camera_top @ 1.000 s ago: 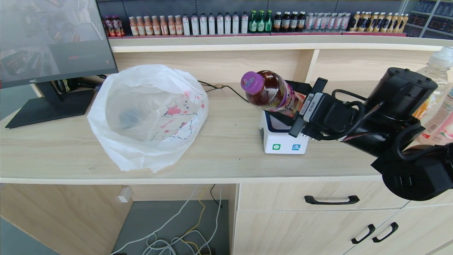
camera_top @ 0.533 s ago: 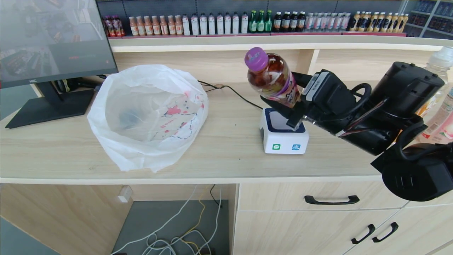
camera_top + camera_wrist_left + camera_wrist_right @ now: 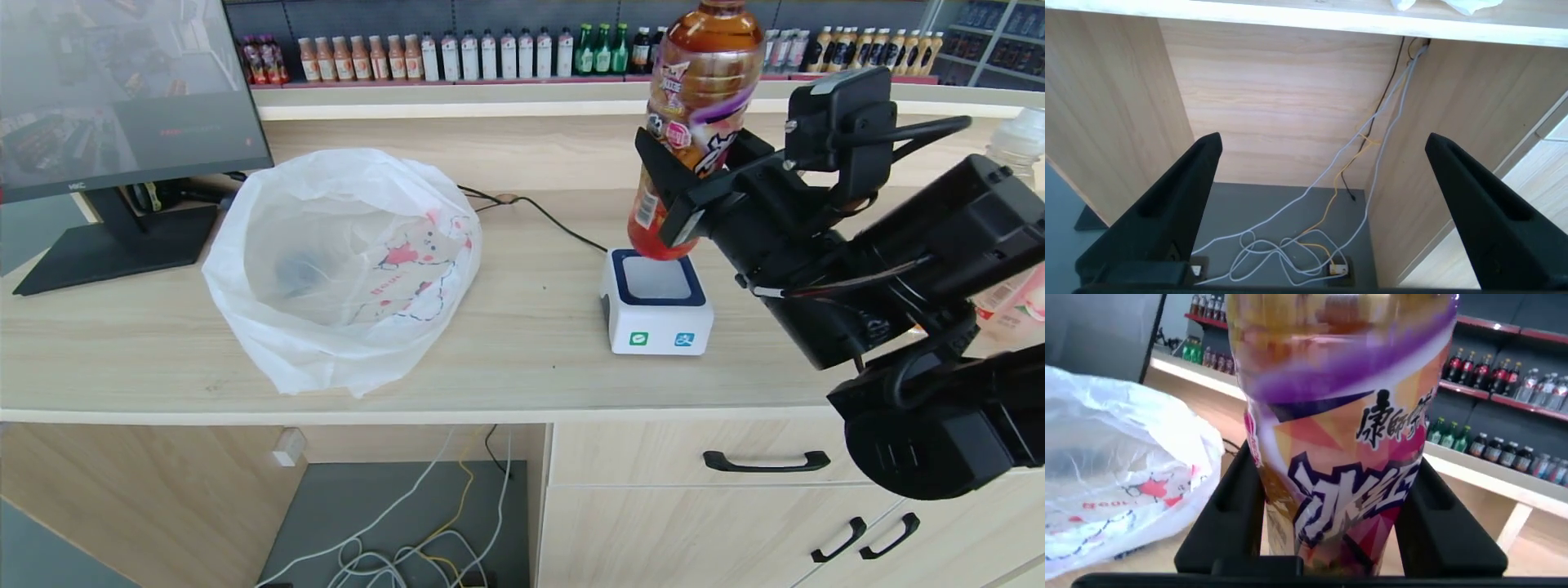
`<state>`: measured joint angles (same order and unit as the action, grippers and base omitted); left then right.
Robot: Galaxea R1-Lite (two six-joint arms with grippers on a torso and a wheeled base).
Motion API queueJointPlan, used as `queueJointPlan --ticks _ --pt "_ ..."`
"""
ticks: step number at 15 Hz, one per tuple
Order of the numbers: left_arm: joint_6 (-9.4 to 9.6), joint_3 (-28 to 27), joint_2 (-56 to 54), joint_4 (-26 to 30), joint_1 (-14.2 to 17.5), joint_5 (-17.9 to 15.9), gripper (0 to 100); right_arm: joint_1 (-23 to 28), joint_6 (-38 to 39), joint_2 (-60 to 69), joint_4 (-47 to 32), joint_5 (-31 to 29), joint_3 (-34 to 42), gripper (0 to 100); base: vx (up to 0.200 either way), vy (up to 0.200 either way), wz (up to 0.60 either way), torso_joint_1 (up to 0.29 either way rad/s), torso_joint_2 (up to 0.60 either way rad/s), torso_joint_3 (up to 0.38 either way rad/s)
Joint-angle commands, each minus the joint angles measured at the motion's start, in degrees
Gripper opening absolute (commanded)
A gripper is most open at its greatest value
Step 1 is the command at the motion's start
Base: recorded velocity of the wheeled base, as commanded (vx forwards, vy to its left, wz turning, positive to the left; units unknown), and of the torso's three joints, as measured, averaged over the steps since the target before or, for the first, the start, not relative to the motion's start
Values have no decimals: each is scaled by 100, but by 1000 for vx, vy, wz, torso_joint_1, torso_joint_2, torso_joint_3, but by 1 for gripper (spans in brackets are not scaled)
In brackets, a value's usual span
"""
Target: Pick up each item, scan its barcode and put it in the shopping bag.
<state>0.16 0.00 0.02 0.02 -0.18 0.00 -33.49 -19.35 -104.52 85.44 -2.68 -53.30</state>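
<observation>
Higher than a second ago, right pincer pinching the tea bottle, bottle swung from tilted to nearly upright, lower end just above the white scanner below the pincer, shopping bag well apart to its left, left pincer spread wide.

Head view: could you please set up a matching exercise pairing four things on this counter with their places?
1 bottle
2 shopping bag
3 scanner
4 monitor

A stands at the far left of the counter
B held in the right gripper
C lies open on the counter, left of the scanner
D white box on the counter, below the bottle

Pairs: 1-B, 2-C, 3-D, 4-A.
</observation>
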Motion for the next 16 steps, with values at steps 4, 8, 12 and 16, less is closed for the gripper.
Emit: queueJointPlan --ticks 4,8,12,16 --pt "-7 0 -2 -2 1 0 100 -123 414 -121 78 -119 153 0 0 0 0 0 0 0" --pt "-16 0 -2 -2 9 0 100 -88 818 -68 341 -347 206 0 0 0 0 0 0 0" --pt "-16 0 -2 -2 9 0 100 -123 924 125 456 -602 469 0 0 0 0 0 0 0" --pt "-16 0 -2 -2 9 0 100 -114 968 248 456 -593 592 0 0 0 0 0 0 0"
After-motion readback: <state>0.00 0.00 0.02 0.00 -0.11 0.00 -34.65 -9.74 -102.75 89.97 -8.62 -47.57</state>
